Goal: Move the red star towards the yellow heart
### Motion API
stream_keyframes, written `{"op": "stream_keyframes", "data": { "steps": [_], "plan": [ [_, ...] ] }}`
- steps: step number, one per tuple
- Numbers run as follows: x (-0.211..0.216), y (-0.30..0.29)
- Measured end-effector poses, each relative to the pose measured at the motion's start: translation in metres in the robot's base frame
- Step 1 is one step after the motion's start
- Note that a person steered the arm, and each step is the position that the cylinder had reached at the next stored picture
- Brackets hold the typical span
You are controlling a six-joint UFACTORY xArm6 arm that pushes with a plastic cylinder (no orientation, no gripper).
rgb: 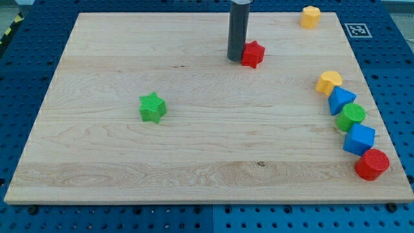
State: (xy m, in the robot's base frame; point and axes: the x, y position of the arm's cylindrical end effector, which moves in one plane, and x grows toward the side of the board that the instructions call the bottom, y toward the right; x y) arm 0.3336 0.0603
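Note:
The red star (253,54) lies near the view's top, a little right of the middle of the wooden board (194,155). My tip (236,59) stands right against the star's left side, touching it. The yellow heart (328,81) lies at the view's right, below and to the right of the star, at the upper end of a row of blocks.
Below the heart run a blue triangle (341,101), a green circle (352,116), a blue cube (359,139) and a red cylinder (372,164) along the right edge. A yellow hexagon (310,17) sits at the top right. A green star (152,107) lies left of centre.

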Motion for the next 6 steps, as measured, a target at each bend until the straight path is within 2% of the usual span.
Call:
{"op": "stream_keyframes", "data": {
  "steps": [4, 5, 6],
  "plan": [
    [-0.026, 0.121],
    [-0.026, 0.118],
    [-0.026, 0.092]
  ]
}}
